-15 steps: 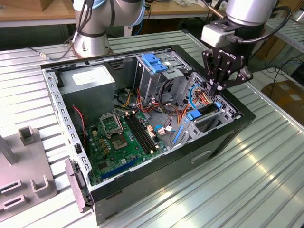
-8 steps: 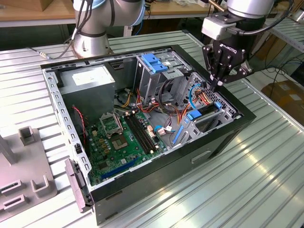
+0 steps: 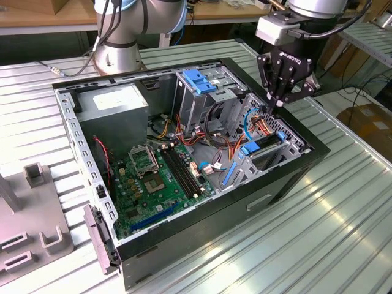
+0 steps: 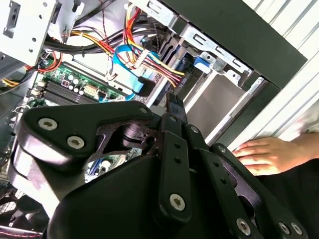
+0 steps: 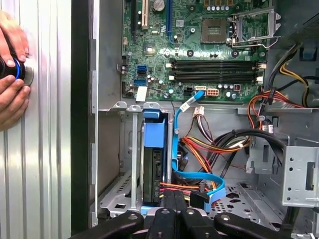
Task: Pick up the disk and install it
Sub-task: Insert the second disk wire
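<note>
Hand (image 3: pixel 274 105) hovering narrow, fingers together, gripping nothing; disk (image 5: pixel 153 149) sitting in bay at case's 3 o'clock, seemingly installed

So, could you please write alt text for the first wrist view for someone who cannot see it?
The black gripper hangs over an open computer case, right above the disk, which stands on edge in its blue frame inside a metal drive bay. Beyond lie the green motherboard and loose coloured cables; a person's hands rest on the ribbed table beside the case.

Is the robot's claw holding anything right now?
It cannot be told. The gripper hangs just above the disk, which already sits in its slot in the computer case.
</note>
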Controlling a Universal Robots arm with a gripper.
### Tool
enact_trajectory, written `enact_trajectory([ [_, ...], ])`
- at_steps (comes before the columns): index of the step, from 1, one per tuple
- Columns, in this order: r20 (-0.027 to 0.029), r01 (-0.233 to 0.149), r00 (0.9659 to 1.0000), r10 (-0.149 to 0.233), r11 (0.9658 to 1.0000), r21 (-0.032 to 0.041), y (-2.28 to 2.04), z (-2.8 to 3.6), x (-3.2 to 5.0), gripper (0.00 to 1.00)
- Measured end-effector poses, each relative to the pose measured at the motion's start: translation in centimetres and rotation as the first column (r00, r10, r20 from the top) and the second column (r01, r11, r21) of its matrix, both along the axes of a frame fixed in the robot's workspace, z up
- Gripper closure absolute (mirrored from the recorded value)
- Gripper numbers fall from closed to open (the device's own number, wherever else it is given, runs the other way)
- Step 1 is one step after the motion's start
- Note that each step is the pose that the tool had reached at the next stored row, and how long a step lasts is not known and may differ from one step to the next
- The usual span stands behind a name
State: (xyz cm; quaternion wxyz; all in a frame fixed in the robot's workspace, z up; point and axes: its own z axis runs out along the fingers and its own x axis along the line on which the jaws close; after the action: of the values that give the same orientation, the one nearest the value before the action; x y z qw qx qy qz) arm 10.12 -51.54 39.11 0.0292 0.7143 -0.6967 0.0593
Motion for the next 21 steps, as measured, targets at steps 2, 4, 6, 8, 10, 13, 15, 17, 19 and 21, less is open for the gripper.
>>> enact_trajectory([
  [2,-0.0032,0.0,1.0,0.0,1.0,-0.0001,0.4,0.14,0.0,0.89],
  [4,-0.0085,-0.001,1.0,0.001,1.0,0.0002,0.83,0.25,0.0,0.89],
  [6,-0.0136,-0.002,0.9999,0.002,1.0,-0.0002,1.26,0.33,0.01,0.89],
  [8,-0.0167,-0.002,0.9999,0.002,1.0,0.0001,1.75,0.33,0.01,0.89],
  [10,-0.0177,-0.003,0.9998,0.003,1.0,0.0,1.97,0.34,0.02,0.89],
  [13,-0.0179,-0.003,0.9998,0.003,1.0,-0.0004,1.97,0.34,0.01,0.89],
  [15,-0.0179,-0.003,0.9998,0.003,1.0,-0.0004,1.97,0.34,0.01,0.89],
  [17,-0.0179,-0.003,0.9998,0.003,1.0,-0.0004,1.97,0.33,0.01,0.89],
  [19,-0.018,-0.003,0.9998,0.003,1.0,-0.0002,1.98,0.3,0.02,0.76],
  [21,-0.018,-0.003,0.9998,0.003,1.0,0.0,2.0,0.24,0.01,0.7],
])
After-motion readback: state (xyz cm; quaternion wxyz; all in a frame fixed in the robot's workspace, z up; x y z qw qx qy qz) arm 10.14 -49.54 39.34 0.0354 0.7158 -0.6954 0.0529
